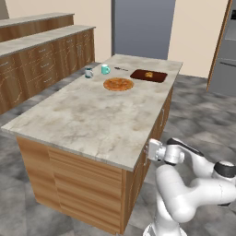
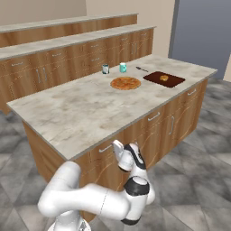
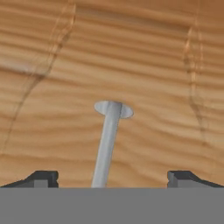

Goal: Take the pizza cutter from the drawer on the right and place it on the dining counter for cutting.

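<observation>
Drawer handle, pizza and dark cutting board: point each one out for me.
drawer handle (image 3: 106,144): hand view, middle of the grey metal bar.
pizza (image 1: 118,84): left base view, centre of the round crust.
cutting board (image 2: 171,81): right base view, bare dark surface near its right corner.

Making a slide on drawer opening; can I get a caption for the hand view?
Open pincer straddling the slim metal bar handle on the closed wood-grain drawer front.
</observation>
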You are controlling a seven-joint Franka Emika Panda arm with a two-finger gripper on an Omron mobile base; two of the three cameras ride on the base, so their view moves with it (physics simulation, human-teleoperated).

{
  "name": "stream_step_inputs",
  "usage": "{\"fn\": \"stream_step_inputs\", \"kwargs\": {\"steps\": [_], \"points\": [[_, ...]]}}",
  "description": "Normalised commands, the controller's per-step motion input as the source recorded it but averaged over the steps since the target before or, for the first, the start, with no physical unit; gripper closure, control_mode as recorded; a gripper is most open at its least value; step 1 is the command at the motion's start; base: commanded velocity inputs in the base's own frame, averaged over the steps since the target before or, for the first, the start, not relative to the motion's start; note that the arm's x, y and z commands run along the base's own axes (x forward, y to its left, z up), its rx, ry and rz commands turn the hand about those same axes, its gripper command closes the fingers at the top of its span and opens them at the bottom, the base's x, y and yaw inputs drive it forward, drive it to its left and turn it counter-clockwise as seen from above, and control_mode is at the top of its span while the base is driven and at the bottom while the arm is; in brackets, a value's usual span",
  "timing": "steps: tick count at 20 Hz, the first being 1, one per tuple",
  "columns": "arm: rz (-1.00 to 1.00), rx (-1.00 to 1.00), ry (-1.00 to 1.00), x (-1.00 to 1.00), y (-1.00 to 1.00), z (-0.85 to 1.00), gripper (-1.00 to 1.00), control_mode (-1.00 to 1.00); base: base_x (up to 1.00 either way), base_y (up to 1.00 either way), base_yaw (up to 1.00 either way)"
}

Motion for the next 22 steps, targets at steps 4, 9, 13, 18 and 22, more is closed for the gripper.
{"fn": "stream_step_inputs", "kwargs": {"steps": [4,9,13,18,22], "points": [[0.00,0.05,-0.12,0.25,0.01,-0.63,-1.00,-1.00,0.00,0.00,0.00],[0.00,0.08,-0.07,0.14,0.22,-0.44,-1.00,-1.00,0.00,0.00,0.00],[0.00,0.12,-0.03,0.01,0.33,-0.42,-1.00,-1.00,0.00,0.00,0.00],[0.00,0.06,-0.04,0.00,0.25,-0.34,-1.00,-1.00,0.00,0.00,0.00],[0.00,0.00,0.00,0.00,0.05,-0.01,-1.00,-1.00,0.00,0.00,0.00]]}}
